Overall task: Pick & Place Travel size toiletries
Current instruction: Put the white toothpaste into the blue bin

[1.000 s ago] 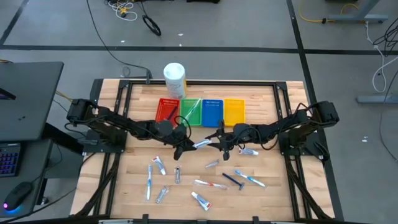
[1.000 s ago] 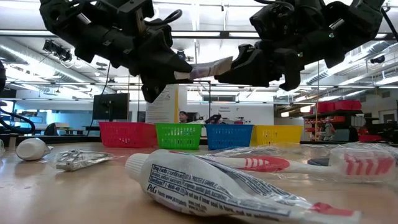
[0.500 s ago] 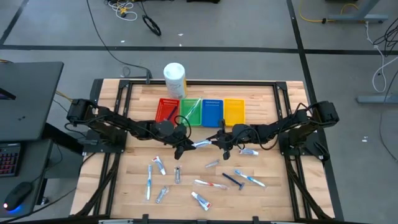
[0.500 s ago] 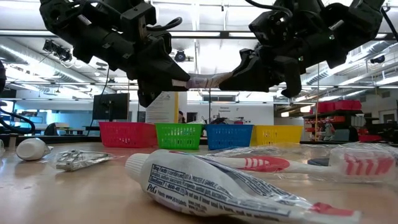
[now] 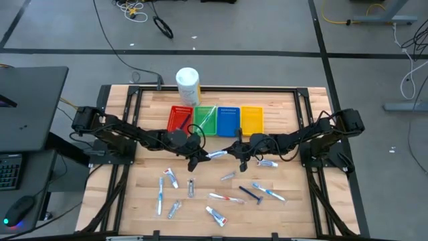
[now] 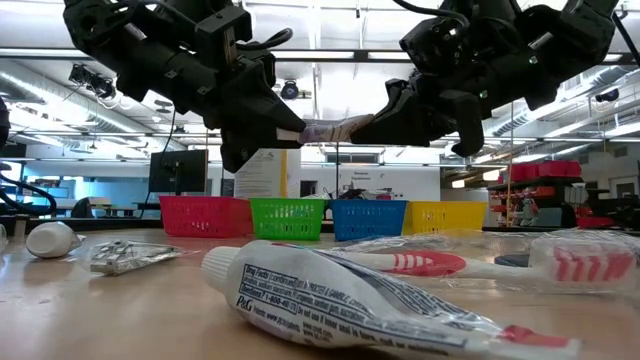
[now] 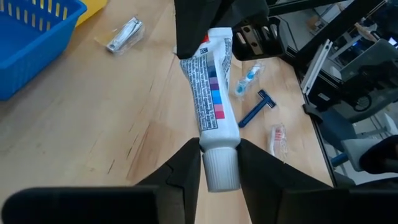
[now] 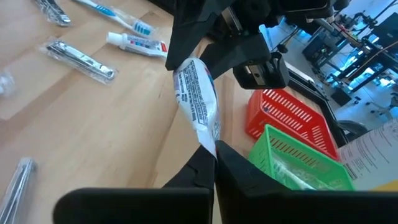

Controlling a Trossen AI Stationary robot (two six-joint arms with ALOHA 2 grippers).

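A small white toothpaste tube [image 5: 219, 154] with coloured print hangs level in the air over the middle of the table, between my two grippers. My left gripper [image 5: 202, 156] is shut on its cap end and my right gripper [image 5: 235, 152] is shut on its flat tail end. The low view shows the tube [image 6: 326, 130] bridging the two grippers high above the tabletop. Other travel size toiletries lie loose on the near half of the table: a tube [image 5: 170, 178], a toothbrush [image 5: 226, 198] and a dark blue razor [image 5: 250, 194]. My left gripper pinches the tube's white cap [image 7: 221, 169] between its two fingers, one on each side. The fingers come nearly level from the table's left and lie along the tube, which is clear of the table. My right gripper pinches the tube's flat crimped tail [image 8: 209, 143] between its two fingers. It comes nearly level from the table's right, along the tube. The tube body [image 8: 197, 93] runs away from the fingers toward the other gripper, clear of the table.
Red [image 5: 180, 119], green [image 5: 205, 120], blue [image 5: 228, 120] and yellow [image 5: 251, 119] bins stand in a row at the far middle, just beyond the grippers. A large white canister [image 5: 188, 84] stands behind them. Bare wood lies under the held tube.
My right gripper has shut on the tube's tail end, while my left gripper has kept hold of the cap end. The tube, tilted up toward the right gripper a second ago, now sits about level between the two. Neither arm has travelled.
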